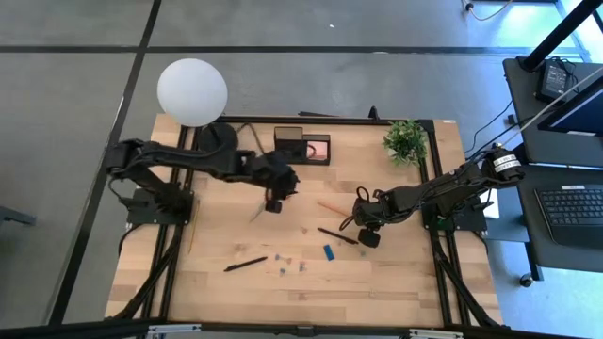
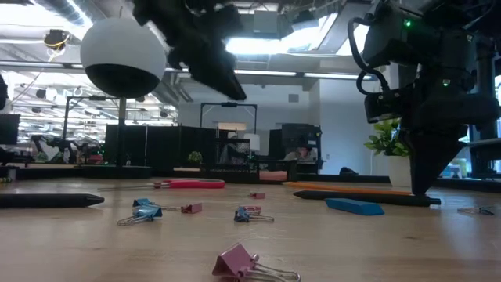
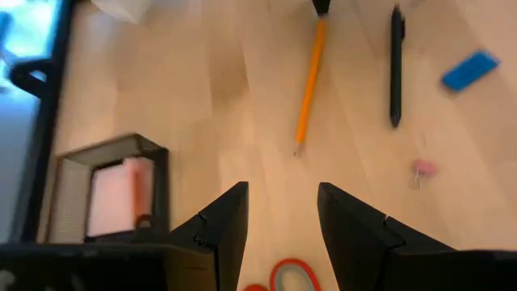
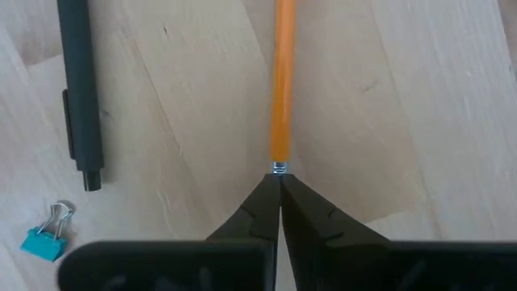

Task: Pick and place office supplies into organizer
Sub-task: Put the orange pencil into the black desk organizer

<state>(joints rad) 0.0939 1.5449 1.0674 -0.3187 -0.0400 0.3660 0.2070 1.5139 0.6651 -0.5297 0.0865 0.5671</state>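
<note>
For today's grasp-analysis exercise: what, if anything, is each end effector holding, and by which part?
The right end effector is shut on the orange pencil, pinching its metal-tipped end. The left end effector is open, holding nothing.

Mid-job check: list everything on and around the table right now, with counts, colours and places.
organizer: one, black, table's far edge, pink pad inside
pencil: one, orange, table middle, its end at the right gripper's tips
pens: two, black, one near front left, one by the right gripper
block: one, blue, front centre
binder clips: several, blue and pink, front centre
scissors: one, red handles, under the left gripper
lamp: one, white globe, far left
plant: one, green, far right
left gripper: open, raised
right gripper: shut, at the table
</note>
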